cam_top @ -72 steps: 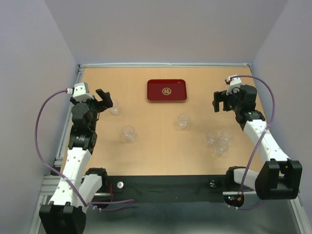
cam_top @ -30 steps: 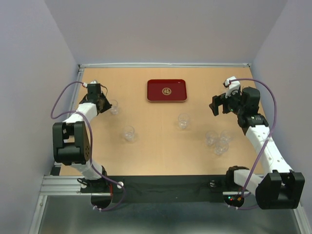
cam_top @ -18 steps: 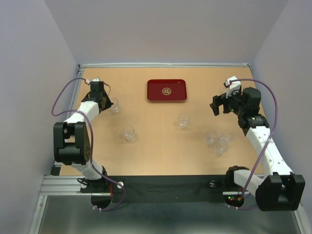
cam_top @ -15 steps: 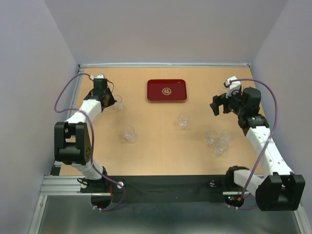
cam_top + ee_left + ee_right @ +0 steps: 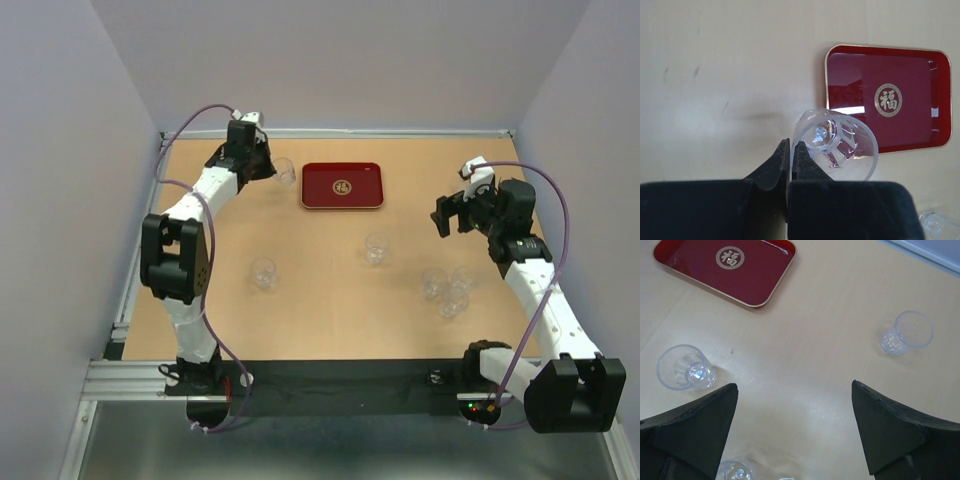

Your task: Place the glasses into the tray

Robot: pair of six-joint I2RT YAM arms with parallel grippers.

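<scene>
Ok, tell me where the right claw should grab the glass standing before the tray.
Best pinch the glass by its rim wall, one finger inside, the right claw coming straight down: it stands upright, mouth up, nothing crowding it.

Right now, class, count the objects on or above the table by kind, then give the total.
clear glasses: 7
red tray: 1
Total: 8
</scene>
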